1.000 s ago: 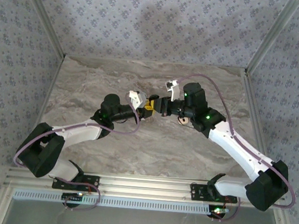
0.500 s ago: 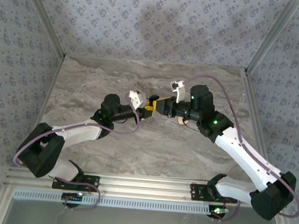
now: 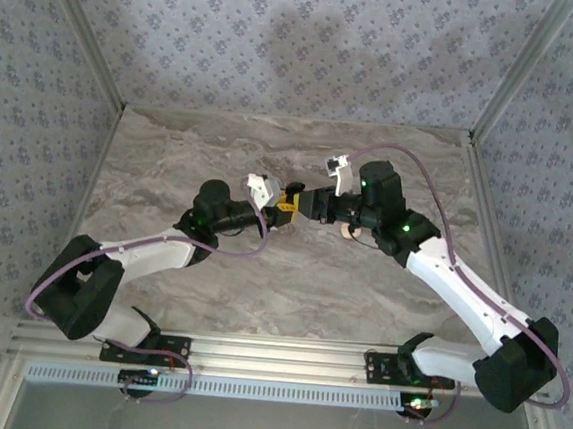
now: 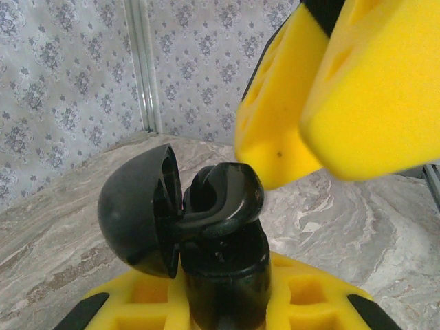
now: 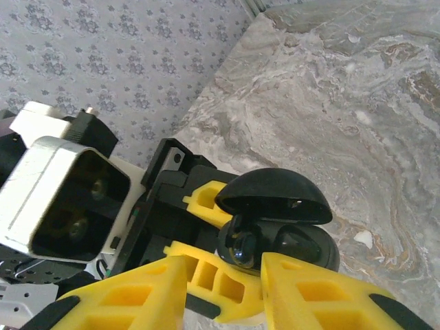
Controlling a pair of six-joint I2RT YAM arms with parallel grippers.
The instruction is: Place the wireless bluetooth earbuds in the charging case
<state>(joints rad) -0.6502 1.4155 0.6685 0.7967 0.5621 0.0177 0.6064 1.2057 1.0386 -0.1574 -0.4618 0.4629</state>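
Charging case [image 5: 278,227], black, lid raised, earbud [image 5: 242,251] seated inside, clamped in left gripper [image 3: 283,207] jaws over marble surface [image 3: 309,297], right gripper [image 5: 223,275] jaws apart just beside it

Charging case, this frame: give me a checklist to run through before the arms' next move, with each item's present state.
1. Case gripped by the left gripper: ok, clamped between its yellow fingers.
2. Lid open: ok, swung well back on its hinge.
3. Right gripper free of the case: ok, jaws apart with nothing between them, though its fingers are close beside the case.
4. Earbud seated flush: cannot tell. A glossy black piece sits in the opening, black on black.
5. Second earbud in place: cannot tell.
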